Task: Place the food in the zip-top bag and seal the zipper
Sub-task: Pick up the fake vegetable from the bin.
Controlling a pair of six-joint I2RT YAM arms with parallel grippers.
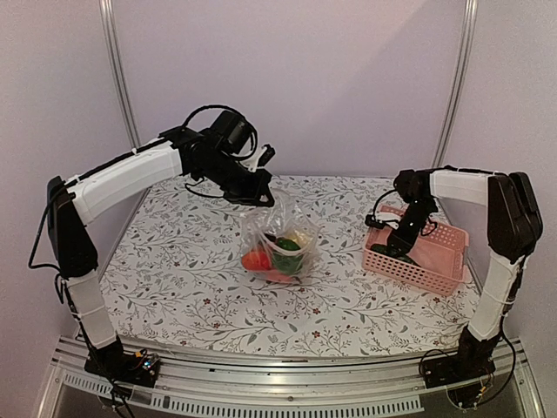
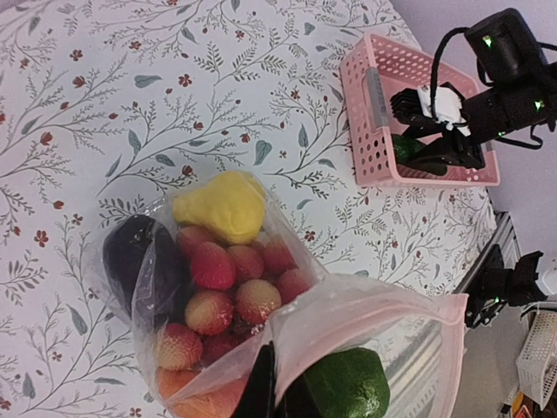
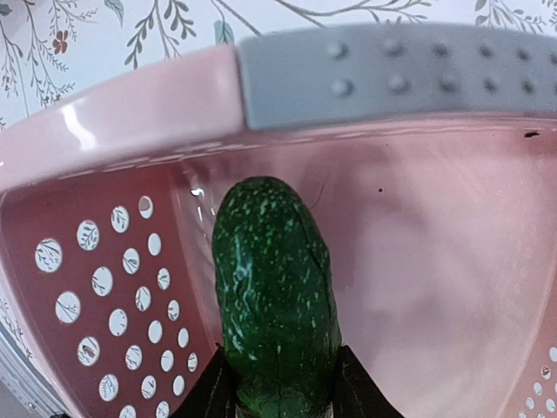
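Left pincer [image 1: 261, 197] pinches the zip-top bag [image 1: 291, 222] by its mouth, right pincer [image 3: 280, 396] clamps the cucumber [image 3: 274, 287] inside the pink basket [image 3: 130, 122], far right.

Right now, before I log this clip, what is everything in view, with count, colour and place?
zip-top bag: one, clear, mid-table, top edge held up
zipper: one, pinkish strip, along the bag's mouth
pear: one, yellow, in the bag
eggplant: one, dark purple, in the bag
red fruits: several, red, in the bag
orange piece: one, orange-red, in the bag
green piece: one, dark green, in the bag near its mouth
basket: one, pink, right side of the table
cucumber: one, green, lying in the basket
table: one, white floral top
left gripper: shut on the bag's edge
right gripper: in the basket, fingers against both sides of the cucumber
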